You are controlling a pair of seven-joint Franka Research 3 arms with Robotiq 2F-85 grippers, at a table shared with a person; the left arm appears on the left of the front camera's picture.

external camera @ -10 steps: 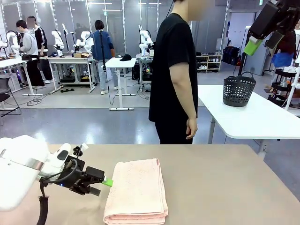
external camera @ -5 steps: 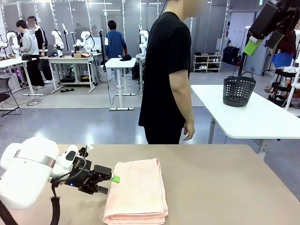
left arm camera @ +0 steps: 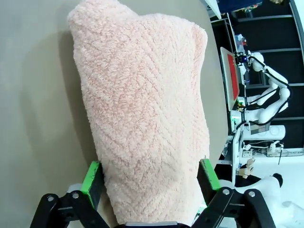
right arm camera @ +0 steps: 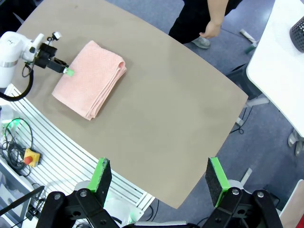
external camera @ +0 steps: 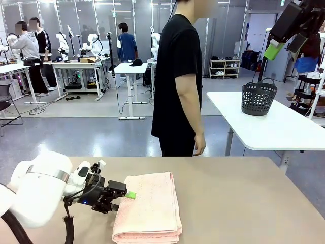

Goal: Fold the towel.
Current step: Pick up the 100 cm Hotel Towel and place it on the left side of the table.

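The desk [external camera: 244,198] carried the towel [external camera: 148,207], already doubled into a thick pad with its stacked edges toward the robot's side. A person [external camera: 179,76] stood just past the desk's far edge, side-on, hands well clear of the towel.

The left gripper [external camera: 130,195] lay low at the towel's left edge. In the left wrist view its fingers [left arm camera: 91,177] stood spread, one either side of the towel's thickness, not yet pinching. To do this step well, they probably needed to push further over the edge before closing, so that every layer was caught, not just the top one. The lift should then stay low and carry straight across the towel, to keep the edges in line.

The right gripper [right arm camera: 158,176] hung high up, well to the right of the towel, fingers wide apart and holding nothing.
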